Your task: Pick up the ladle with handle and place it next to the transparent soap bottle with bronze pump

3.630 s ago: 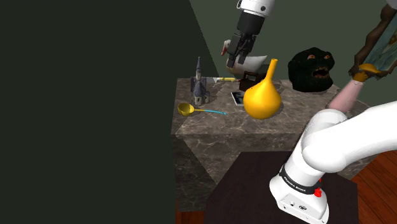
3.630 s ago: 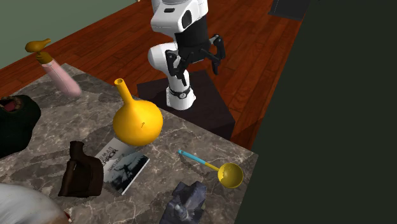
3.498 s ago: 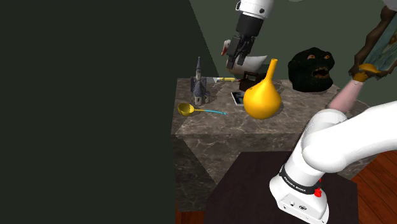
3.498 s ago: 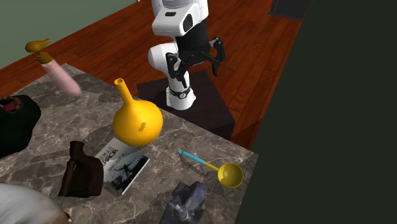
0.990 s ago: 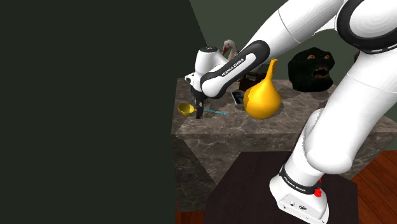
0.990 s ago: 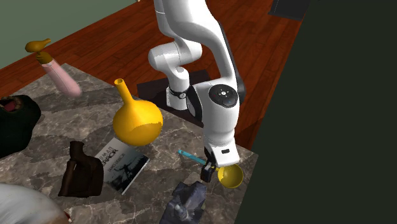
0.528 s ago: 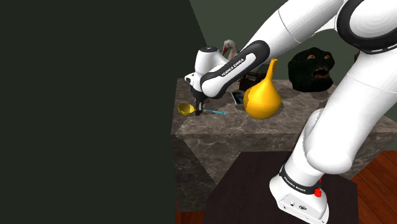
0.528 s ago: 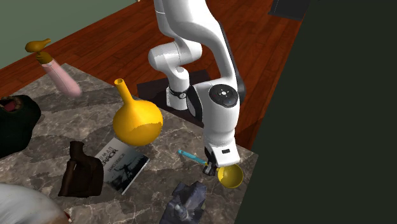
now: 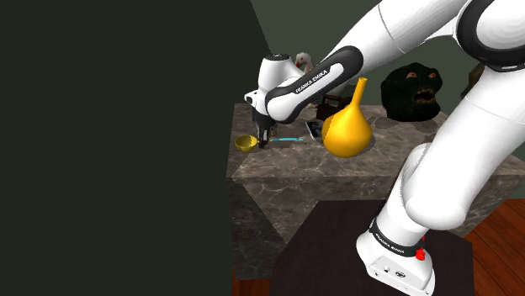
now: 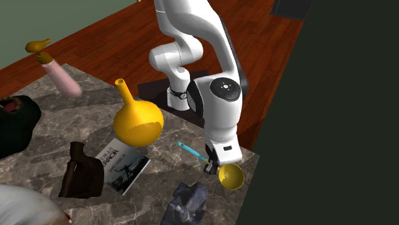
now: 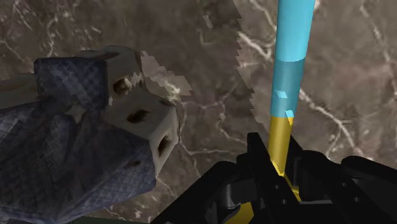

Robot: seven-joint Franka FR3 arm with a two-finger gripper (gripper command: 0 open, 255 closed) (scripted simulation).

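One black hand clamped on yellow ladle — at its stem, blue-grey castle figurine nearby, marble counter

The ladle is by a corner of the counter, with the castle figurine just beside it. The book and vase are mid-counter. The soap bottle is well apart, at the opposite end.

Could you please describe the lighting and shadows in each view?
Shoulder view: dim overall, the yellow long-necked vase standing out. Second exterior view: brighter, even light on the grey marble tabletop. Wrist view: a jagged-edged shadow falls on the marble beside the yellow ladle with a blue handle.
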